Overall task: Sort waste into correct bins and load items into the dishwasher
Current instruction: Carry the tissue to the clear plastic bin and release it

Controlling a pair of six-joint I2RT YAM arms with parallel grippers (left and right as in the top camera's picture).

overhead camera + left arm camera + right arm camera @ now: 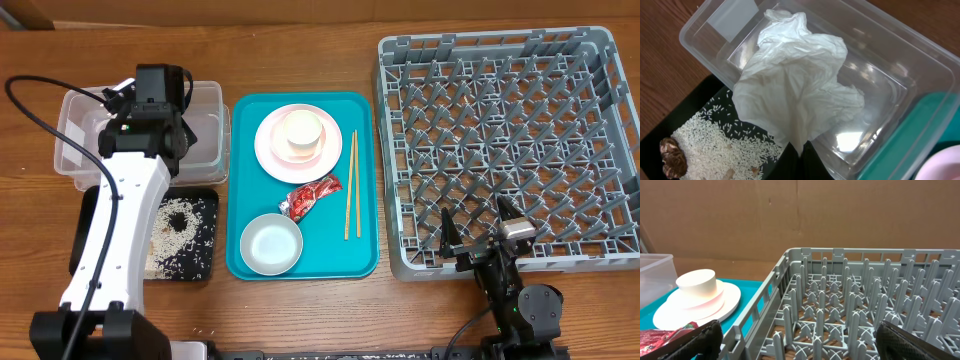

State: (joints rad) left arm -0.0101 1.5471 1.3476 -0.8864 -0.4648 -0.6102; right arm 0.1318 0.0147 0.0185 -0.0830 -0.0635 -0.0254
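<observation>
Billowing white tissue, crumpled, creased

Tub sitting back-left w/ tissue hanging over it; flat tray w/ rice grains lying just in front. Serving tray lying centre, carrying plate w/ cup on top at back, wrapper mid, bowl front-left, chopsticks along right. Dish rack sitting to its right.

A teal tray lies flat near the middle of the wooden bench, its long side running front to back. A brown cardboard wall stands behind the bench. A pale sheet shows at the far left corner.
</observation>
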